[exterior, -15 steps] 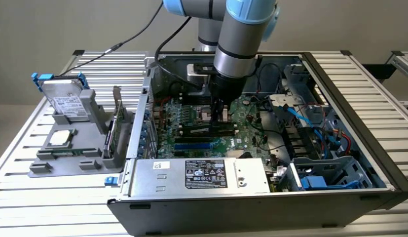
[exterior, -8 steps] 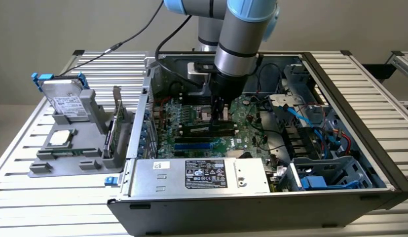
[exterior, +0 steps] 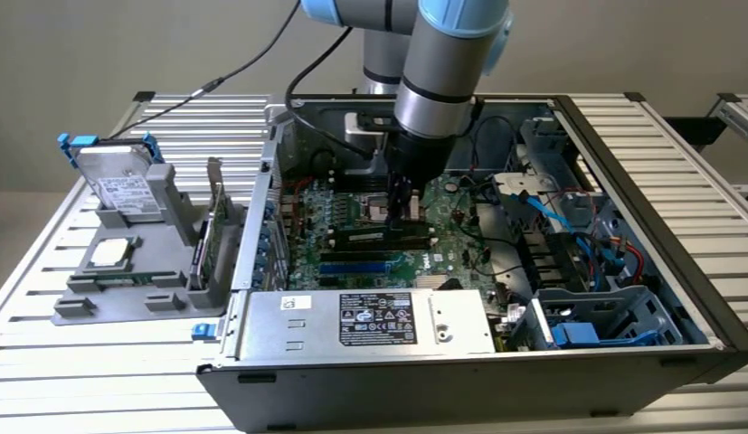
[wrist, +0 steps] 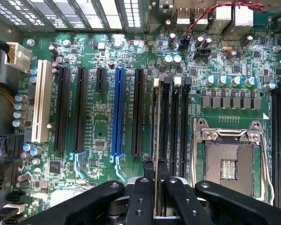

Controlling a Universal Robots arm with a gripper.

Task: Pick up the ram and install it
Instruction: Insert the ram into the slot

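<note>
TEXT: none legible | black-and-white rectangular label [exterior: 376, 318] on grey metal box [exterior: 464, 330], 6 o'clock from green motherboard [exterior: 452, 231]: unreadable | white silkscreen beside blue slot [wrist: 116, 112]: unreadable

The ram [wrist: 154, 140] is standing on its long edge, showing as a thin dark strip. It is running parallel to the black memory slots [wrist: 166, 122], just beside the nearest.

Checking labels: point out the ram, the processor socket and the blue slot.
ram [wrist: 156, 206]: wrist view, thin edge inside the gripper [wrist: 155, 164].
processor socket [wrist: 228, 169]: wrist view, its centre.
blue slot [wrist: 116, 112]: wrist view, mid-length.
</note>
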